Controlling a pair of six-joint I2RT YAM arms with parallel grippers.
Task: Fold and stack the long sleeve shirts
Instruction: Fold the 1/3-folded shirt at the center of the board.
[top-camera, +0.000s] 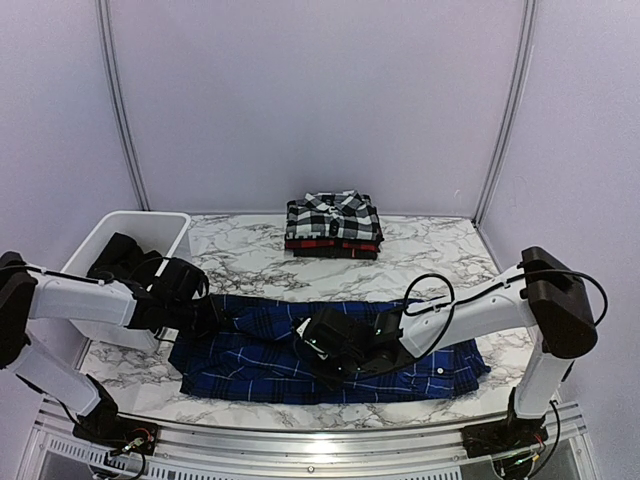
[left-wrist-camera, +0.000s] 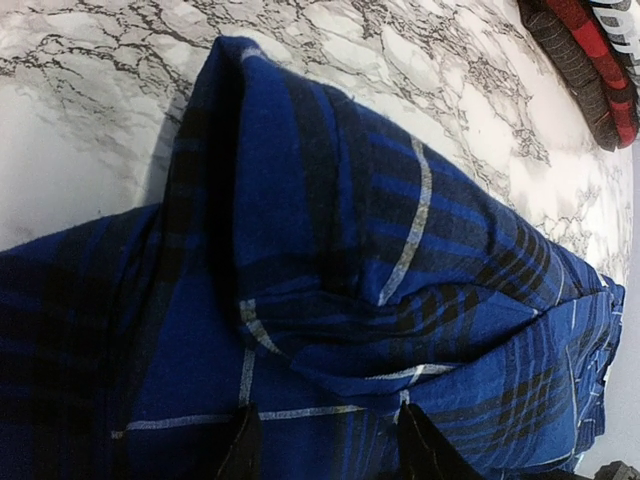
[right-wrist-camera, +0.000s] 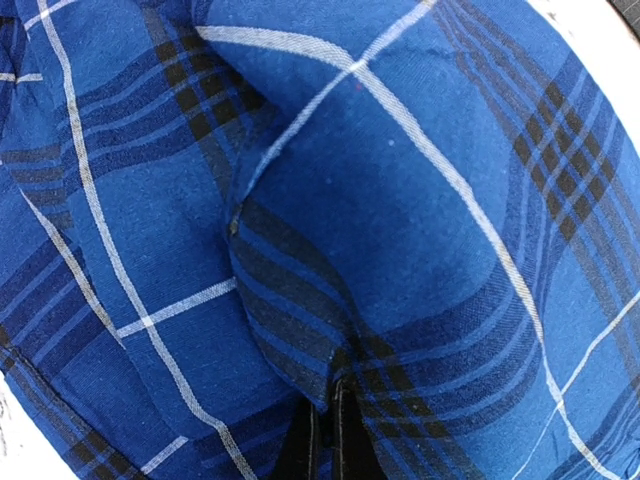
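A stack of folded shirts (top-camera: 333, 225) sits at 12 o'clock. The right fingers (right-wrist-camera: 318, 440) pinch the part-folded blue plaid shirt (top-camera: 260, 355). The left fingers (left-wrist-camera: 240, 450) are part open, not gripping.

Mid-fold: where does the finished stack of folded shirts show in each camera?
Top external: folded stack at back centre of the marble table.
Left wrist: top right corner, only its edge.
Right wrist: top right corner, only a sliver.
Shared landmark: the blue plaid shirt, in all three views.

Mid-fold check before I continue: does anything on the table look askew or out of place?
Nothing spilled or damaged. The blue shirt lies rumpled and uneven at the near edge, a ridge pinched by the right hand. The folded stack behind sits square.
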